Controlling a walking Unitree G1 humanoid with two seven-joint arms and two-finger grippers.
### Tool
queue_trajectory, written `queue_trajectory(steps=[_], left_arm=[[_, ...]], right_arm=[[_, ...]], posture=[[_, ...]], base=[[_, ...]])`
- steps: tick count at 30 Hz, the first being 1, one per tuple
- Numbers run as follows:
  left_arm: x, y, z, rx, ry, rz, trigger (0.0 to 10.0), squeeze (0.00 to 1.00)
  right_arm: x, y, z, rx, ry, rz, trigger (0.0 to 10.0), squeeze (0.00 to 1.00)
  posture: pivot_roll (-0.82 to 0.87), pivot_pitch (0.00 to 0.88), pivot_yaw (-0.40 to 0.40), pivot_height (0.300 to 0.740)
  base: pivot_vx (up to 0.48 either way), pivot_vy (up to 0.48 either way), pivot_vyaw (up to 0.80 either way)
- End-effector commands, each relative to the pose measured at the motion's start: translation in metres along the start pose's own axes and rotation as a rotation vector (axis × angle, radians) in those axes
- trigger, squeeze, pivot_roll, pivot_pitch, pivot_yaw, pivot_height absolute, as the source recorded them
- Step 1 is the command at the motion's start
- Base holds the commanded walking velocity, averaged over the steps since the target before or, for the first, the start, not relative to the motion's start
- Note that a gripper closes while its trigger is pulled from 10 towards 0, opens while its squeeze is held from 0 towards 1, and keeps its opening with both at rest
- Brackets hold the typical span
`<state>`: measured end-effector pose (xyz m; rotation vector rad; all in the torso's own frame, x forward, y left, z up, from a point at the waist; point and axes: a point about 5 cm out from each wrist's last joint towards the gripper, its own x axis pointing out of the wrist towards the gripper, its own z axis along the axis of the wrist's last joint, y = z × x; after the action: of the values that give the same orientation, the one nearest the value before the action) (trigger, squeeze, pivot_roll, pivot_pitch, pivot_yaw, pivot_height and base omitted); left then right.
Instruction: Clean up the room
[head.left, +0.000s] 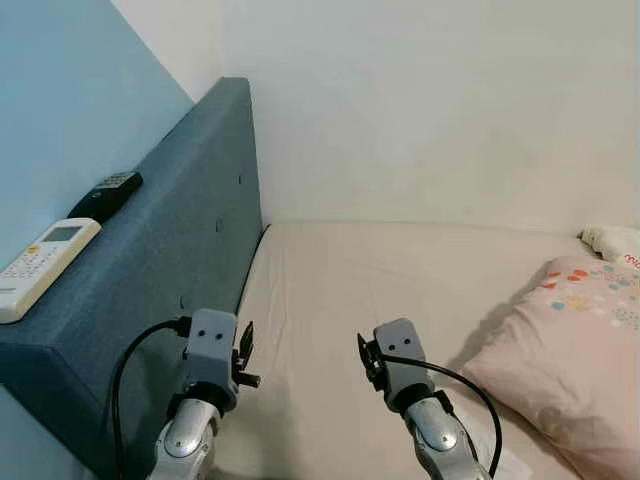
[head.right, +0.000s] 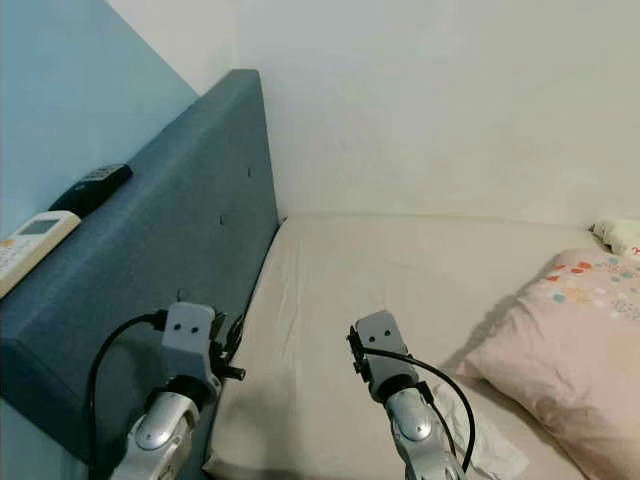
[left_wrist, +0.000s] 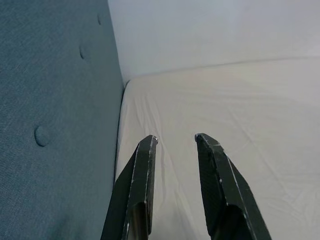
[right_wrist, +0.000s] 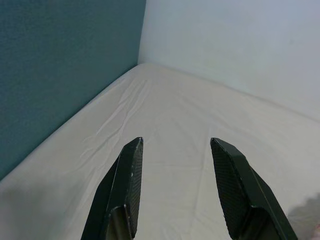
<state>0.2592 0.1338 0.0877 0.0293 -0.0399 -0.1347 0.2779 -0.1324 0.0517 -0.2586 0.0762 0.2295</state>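
beige sheet covers the bed (head.left: 380, 290). both grippers hover over it with fingers spread, empty: left gripper (left_wrist: 175, 140) at 7 o'clock by the blue headboard (head.left: 190, 230), right gripper (right_wrist: 175, 145) at 6. white remote (head.left: 40, 262) and black remote (head.left: 107, 194) lie on the headboard's top at 9; pink pillow (head.left: 570, 350) at 4.

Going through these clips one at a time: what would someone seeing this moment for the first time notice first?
Probably the blue headboard along the robot's left, with a white remote and a black remote lying on its top edge. Next, the bare cream mattress with a pink dotted pillow at the right. Both hands, left hand and right hand, hang open above the sheet, holding nothing.
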Motion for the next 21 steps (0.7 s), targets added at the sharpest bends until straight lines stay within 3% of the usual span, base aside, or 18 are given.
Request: queue_trajectory(steps=[1, 21], left_arm=[[-0.0014, -0.0013, -0.0029, 0.017, 0.009, -0.016, 10.0, 0.00], [-0.0010, -0.0004, -0.0031, 0.020, 0.011, -0.013, 10.0, 0.00]], right_arm=[[-0.0015, 0.0015, -0.0031, -0.001, 0.020, 0.002, 10.0, 0.00], [-0.0018, 0.0022, -0.0040, 0.003, 0.026, 0.001, 10.0, 0.00]], posture=[[0.05, 0.009, -0.010, 0.734], [0.06, 0.009, -0.011, 0.734]], base=[[0.000, -0.296, 0.00], [0.000, -0.429, 0.00]])
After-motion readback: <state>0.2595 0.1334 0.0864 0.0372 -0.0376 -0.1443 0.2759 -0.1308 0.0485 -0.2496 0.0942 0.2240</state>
